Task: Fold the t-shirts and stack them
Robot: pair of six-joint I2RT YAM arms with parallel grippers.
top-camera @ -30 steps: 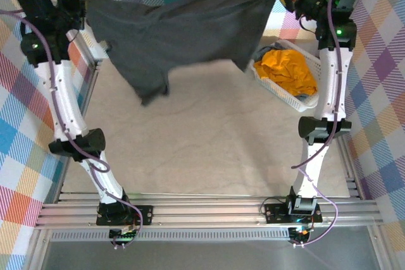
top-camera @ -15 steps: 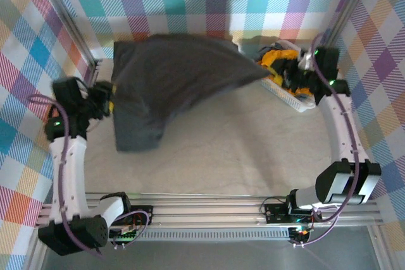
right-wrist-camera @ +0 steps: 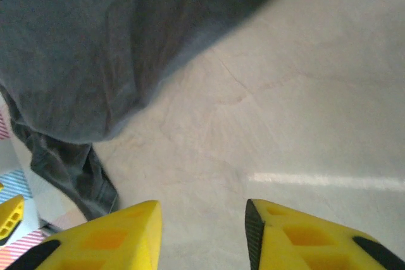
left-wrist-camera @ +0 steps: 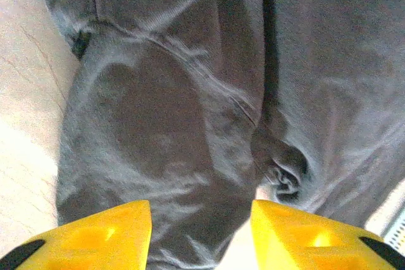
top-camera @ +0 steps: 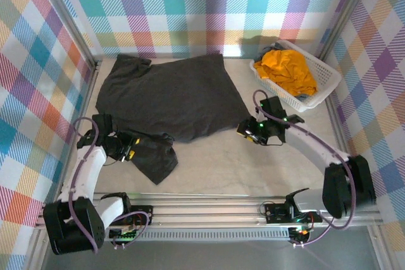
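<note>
Both left gripper [left-wrist-camera: 201, 235] and right gripper [right-wrist-camera: 202, 235] gape part-open, empty. Charcoal t-shirt [top-camera: 168, 96], bunched just beyond the left fingers [left-wrist-camera: 95, 238], may fold crooked.

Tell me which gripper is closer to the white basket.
Right. The right gripper is in front of the basket, by the edge of the grey t-shirt; the left gripper is across the table, over that shirt.

table [top-camera: 253, 169]: pale | basket [top-camera: 328, 88]: white lattice, far right | walls [top-camera: 190, 4]: plaid
</note>
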